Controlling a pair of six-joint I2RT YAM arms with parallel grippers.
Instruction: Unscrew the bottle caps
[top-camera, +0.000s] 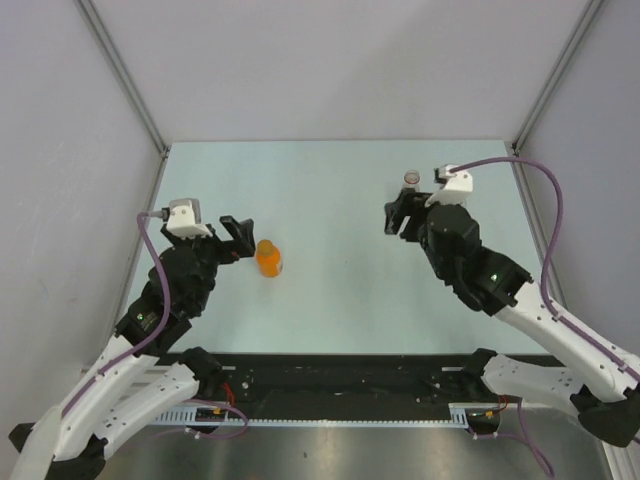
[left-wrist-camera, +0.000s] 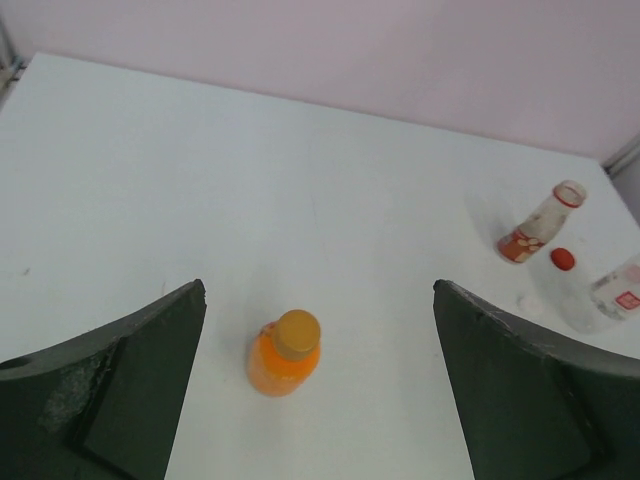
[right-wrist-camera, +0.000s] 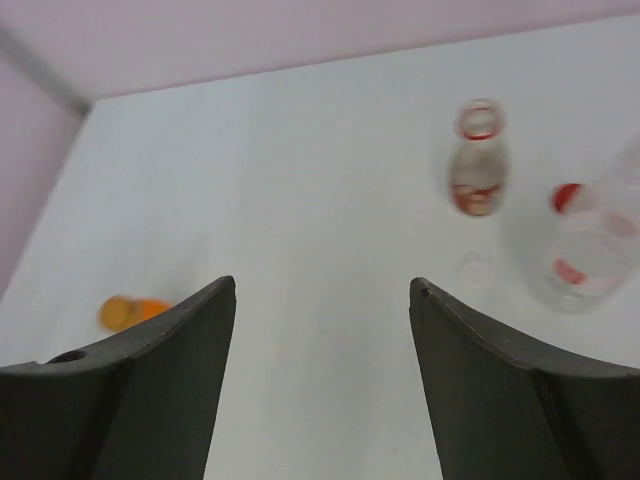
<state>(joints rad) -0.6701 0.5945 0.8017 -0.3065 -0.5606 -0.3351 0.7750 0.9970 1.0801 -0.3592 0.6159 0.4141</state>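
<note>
From above, the left end effector (top-camera: 238, 238) hung spread wide, and we saw the orange bottle (top-camera: 268, 259) standing just off its tips on the pale table (top-camera: 320, 190). Over on the other side, the right end effector (top-camera: 398, 215) was spread too, pinching nothing, with the labelled bottle (top-camera: 411, 178) near it toward the far edge.

On to the left wrist camera: the jaws stood far apart, and the orange bottle sat ahead between them, its orange cap (left-wrist-camera: 298, 333) on the neck. Far right, we spotted the labelled bottle with its red-rimmed mouth open, a red cap (left-wrist-camera: 563, 259) lying on the table beside it, and a clear bottle (left-wrist-camera: 612, 296) at the frame's edge.

Right wrist camera: jaws apart, only bare table between them. Ahead, blurred, the labelled bottle, red cap and clear bottle clustered together, while the orange bottle peeked out beside the left jaw.
</note>
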